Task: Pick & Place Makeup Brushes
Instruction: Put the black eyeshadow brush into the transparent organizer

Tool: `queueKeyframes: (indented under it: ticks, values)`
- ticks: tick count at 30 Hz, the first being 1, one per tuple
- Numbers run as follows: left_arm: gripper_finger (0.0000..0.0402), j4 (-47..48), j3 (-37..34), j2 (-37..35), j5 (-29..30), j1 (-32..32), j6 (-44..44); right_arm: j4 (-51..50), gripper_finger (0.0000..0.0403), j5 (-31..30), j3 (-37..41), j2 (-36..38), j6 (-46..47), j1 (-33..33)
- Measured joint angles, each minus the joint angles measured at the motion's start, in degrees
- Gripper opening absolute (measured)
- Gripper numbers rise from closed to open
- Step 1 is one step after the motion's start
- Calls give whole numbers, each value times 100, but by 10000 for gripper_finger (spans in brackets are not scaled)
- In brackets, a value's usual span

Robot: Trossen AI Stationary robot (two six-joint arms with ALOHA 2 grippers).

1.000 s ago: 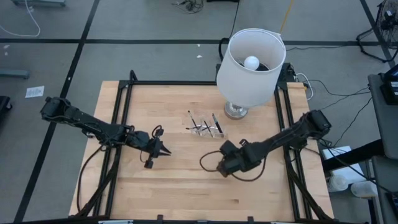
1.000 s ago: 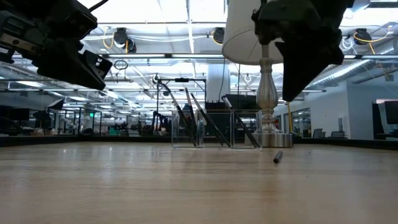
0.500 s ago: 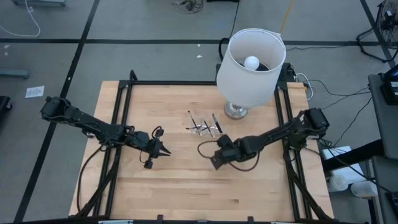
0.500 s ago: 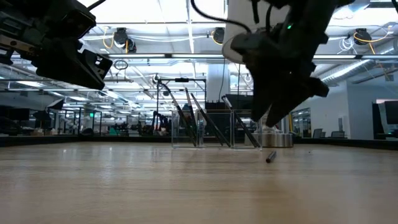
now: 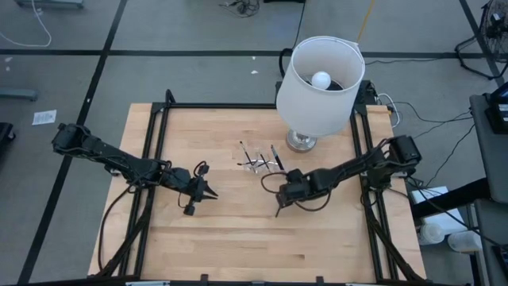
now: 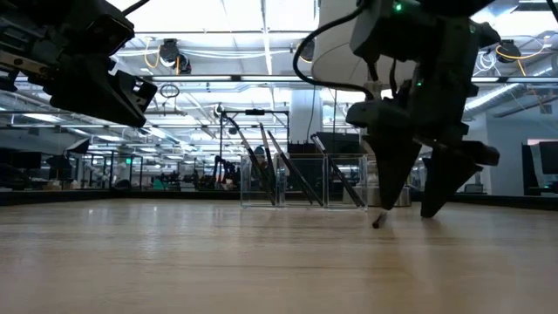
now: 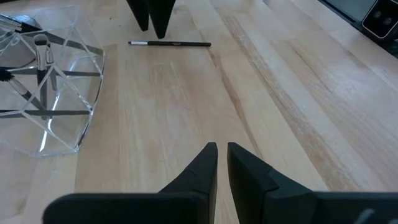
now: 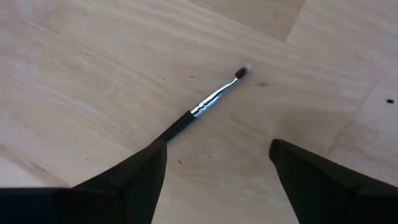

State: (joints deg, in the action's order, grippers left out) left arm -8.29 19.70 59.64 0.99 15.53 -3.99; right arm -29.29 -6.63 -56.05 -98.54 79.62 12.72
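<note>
**Right gripper spread above a loose brush**

The right gripper (image 8: 214, 165) has its fingers spread wide with nothing between them, hanging just over a single makeup brush (image 8: 208, 104) that lies flat on the wooden table (image 5: 230, 246). One finger (image 8: 134, 174) covers the end of the brush's black handle. In the low view one fingertip stands right at the brush (image 6: 378, 220), the other well to its right.

Just behind it, a clear holder (image 5: 262, 165) keeps the other brushes (image 7: 38, 50) leaning inside, near a lamp (image 5: 320, 83).

The left gripper (image 5: 208, 193) waits well apart, fingers nearly together and empty.
</note>
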Motion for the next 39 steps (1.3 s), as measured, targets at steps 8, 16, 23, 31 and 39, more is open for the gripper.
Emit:
queueKeyframes:
  ticks: [8,16,23,31,39]
  values:
    - [47,-58,-1,-2,0,0,-1,380,270,153,122,2,-328,-253]
    - [47,-48,-1,0,0,0,-24,652,268,-65,129,-18,-287,-332]
    - [47,-44,0,0,0,0,-17,700,267,-217,116,-201,-351,-423]
    - [47,-46,-1,0,2,0,-23,518,229,-100,120,-528,-1001,-468]
    - [47,-39,-1,0,2,0,-24,372,136,-30,125,-536,-1291,-409]
